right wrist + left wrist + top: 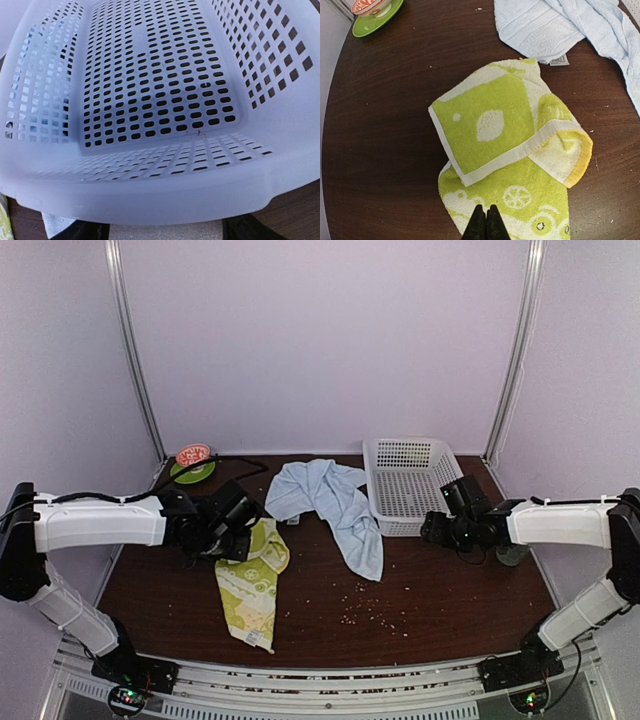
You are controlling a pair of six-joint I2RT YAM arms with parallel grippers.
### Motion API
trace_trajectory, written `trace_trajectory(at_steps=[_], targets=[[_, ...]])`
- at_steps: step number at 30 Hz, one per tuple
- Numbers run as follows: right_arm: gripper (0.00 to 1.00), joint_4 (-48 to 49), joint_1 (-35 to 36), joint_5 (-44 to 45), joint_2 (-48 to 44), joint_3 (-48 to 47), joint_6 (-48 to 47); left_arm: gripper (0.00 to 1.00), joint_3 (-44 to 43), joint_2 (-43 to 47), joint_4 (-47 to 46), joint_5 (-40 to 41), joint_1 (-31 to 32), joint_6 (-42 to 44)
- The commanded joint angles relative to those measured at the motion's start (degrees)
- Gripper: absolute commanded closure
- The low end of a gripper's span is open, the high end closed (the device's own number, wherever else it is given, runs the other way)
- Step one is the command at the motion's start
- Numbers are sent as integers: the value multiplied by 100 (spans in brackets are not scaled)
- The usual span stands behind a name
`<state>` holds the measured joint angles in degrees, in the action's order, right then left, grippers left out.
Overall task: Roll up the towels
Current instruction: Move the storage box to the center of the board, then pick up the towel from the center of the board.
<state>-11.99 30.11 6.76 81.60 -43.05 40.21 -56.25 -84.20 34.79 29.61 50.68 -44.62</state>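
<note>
From above, the yellow-green towel (pixel 250 585) lies on the near-left part of the dark table (pixel 450 590), its far end bunched up under the left gripper (pixel 243 543). The light-blue towel (pixel 335 505) sprawls mid-table, just left of the white basket (pixel 410 485). The right gripper (pixel 432 530) sits at the basket's near-right corner. There's a green saucer (pixel 193 468) with a red-and-white cup in the far-left corner and some crumbs (pixel 365 612) near the middle. Left wrist cam: the claw is clenched, fingertips (pixel 479 225) pressed together with nothing between them, right over the near part of the yellow-green towel (pixel 495 130) — its far end is folded back on itself. The blue one (pixel 560 25) is just beyond it, not touching as far as I can tell. Right wrist cam: basket (pixel 160 100) fills everything, dark fingers (pixel 85 232) spread wide at the bottom corners — released, gripping nothing.
</note>
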Motion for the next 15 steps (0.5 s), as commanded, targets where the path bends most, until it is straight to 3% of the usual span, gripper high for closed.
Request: trace_trajectory(at_steps=[1,3,7,10,15], targets=[[17,79,9,-565,-583,70,-602,100,91,167,41,77,-23,2],[14,-33,112,-867,-972,258,-682,95,109,138,42,23,-23,-10],[15,-525,892,-788,-1609,423,-724,69,94,-62,-113,-324,-23,-6],[15,-788,1537,-379,-1853,463,-621,65,-92,-466,-170,-749,-23,-69],[16,-369,1914,-268,-1869,768,-385,41,-743,-1207,-99,-818,-23,-14]])
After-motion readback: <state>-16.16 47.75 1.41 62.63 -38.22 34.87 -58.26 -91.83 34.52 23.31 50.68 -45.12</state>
